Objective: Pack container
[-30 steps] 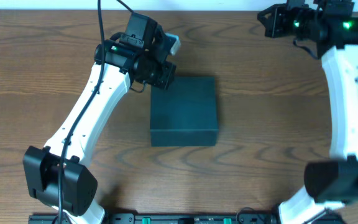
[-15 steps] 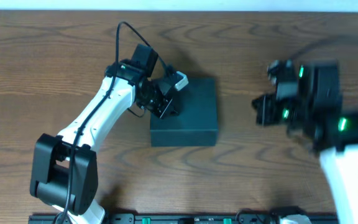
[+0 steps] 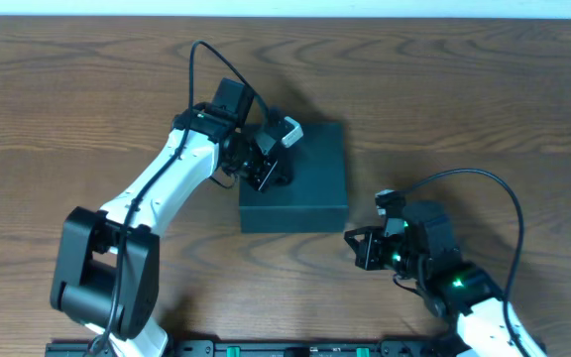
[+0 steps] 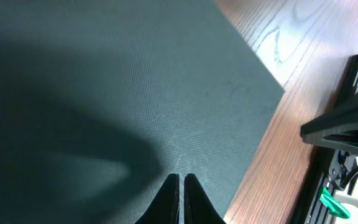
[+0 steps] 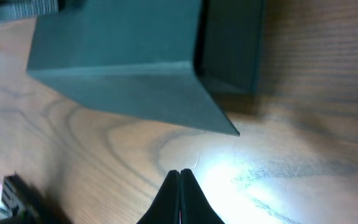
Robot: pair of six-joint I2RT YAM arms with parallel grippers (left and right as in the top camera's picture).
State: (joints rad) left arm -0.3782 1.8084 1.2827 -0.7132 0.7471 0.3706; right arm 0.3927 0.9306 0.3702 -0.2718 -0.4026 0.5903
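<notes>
Currently: container (image 3: 300, 169) sits mid-frame in the overhead view on bench (image 3: 87, 89), lid shut and flat. Footprint near square, no clear long axis. Sides run parallel to the frame edges, one wall facing the bottom edge. Left tool (image 4: 180, 182) pinched tight, holding nothing, over the lid's middle, slightly left; contact unclear. Right tool (image 5: 180, 177) likewise pinched and empty, lower right of container, over bare bench, tips toward its corner.

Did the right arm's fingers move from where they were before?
Yes. The right fingers swung from the far right of the table down to the near side, stopping beside the container's near right corner.
</notes>
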